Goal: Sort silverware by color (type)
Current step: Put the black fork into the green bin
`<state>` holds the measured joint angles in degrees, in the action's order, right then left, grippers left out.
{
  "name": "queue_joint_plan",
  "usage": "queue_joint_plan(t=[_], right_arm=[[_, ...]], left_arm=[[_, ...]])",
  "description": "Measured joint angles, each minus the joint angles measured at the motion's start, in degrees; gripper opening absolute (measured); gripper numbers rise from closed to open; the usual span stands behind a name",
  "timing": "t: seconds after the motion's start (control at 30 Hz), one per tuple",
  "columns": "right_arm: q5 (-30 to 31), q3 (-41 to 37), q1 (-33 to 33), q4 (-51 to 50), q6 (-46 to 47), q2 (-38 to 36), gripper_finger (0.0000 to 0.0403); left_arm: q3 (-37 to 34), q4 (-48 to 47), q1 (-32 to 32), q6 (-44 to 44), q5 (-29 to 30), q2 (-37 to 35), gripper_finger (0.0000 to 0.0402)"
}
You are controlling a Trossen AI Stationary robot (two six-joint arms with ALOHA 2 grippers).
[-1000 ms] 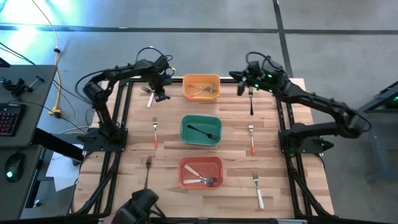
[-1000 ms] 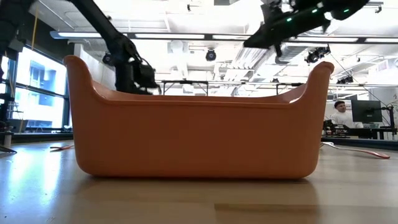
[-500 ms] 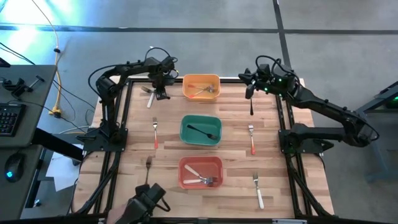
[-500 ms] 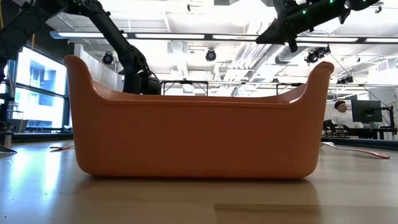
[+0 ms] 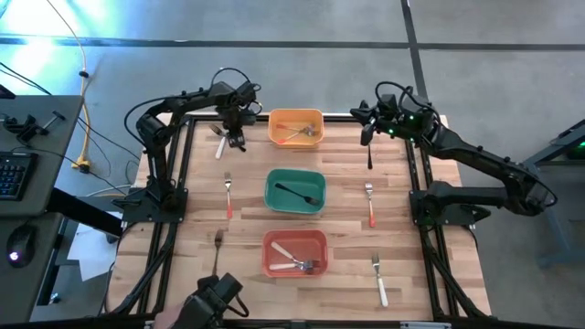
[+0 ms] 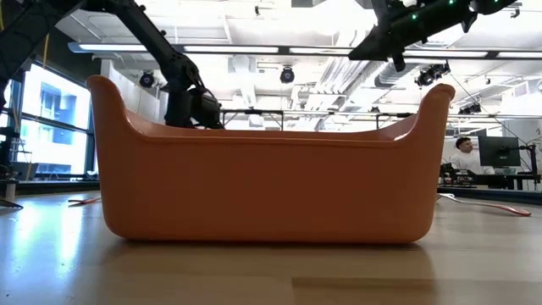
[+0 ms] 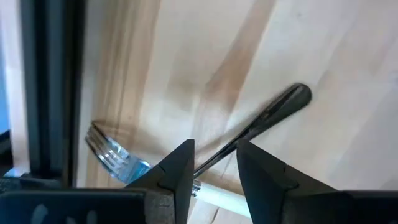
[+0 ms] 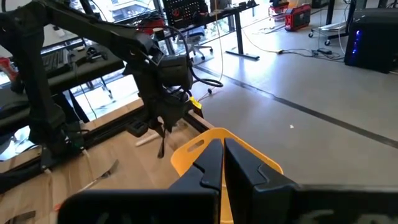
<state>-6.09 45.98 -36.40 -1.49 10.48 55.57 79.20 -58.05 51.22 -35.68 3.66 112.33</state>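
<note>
Surface (image 5: 247,206): three bins in a central column, loose forks either side. Left claw (image 7: 212,163) parted, straddling the black fork (image 7: 261,121) near the far-left corner, poised to grip. Right claw (image 8: 222,163) clenched, empty, parked.

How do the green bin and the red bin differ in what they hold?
The green bin holds one all-black fork; the red bin holds light-handled forks, apparently more than one. The green bin sits in the middle of the table; the red bin sits at its near end. Both are rectangular and upright.
</note>
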Motion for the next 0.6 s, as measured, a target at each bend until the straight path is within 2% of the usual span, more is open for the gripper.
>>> queue_joint_plan(t=[0.17,0.37,0.6], right_arm=[[0.0,0.0,0.0,-0.1,0.0,0.0,0.0],[0.0,0.0,0.0,-0.1,-0.1,0.0,0.0],[-0.1,0.0,0.0,-0.1,-0.2,0.0,0.0]], left_arm=[[-2.3,0.2,0.0,-5.3,0.2,0.4,0.0123],[-6.0,4.1,0.0,-7.1,4.3,0.5,0.0115],[-8.0,6.1,0.0,-8.1,5.2,0.2,0.0073]])
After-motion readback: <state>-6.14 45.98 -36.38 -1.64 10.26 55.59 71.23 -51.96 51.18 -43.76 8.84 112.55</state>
